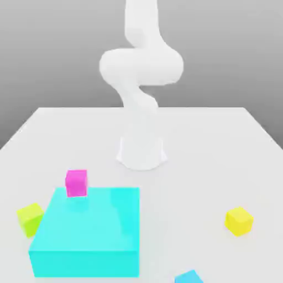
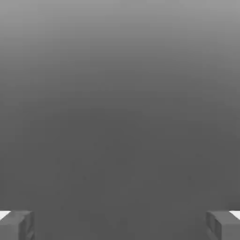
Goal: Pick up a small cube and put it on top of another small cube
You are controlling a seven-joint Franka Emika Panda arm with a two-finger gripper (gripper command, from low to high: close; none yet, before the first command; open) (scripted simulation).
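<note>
The small pure-yellow cube (image 1: pixel 239 221) rests on the white table at the exterior view's right, near the front. The small magenta cube (image 1: pixel 76 183) sits on the far corner of the large cyan block (image 1: pixel 88 232), toward the exterior view's left. In the hand view my gripper (image 2: pixel 120 225) is open: its two grey fingertips (image 2: pixel 17 225) stand wide apart at the frame's corners, with nothing but grey background between them. My white arm (image 1: pixel 141 72) rises from its base at the table's middle, far from both cubes.
A small lime cube (image 1: pixel 30 218) lies beside the cyan block at the exterior view's left. A small blue cube (image 1: pixel 189 277) sits at the front edge. The arm's base (image 1: pixel 142 152) stands mid-table, and the white table (image 1: pixel 210 160) spreads around it.
</note>
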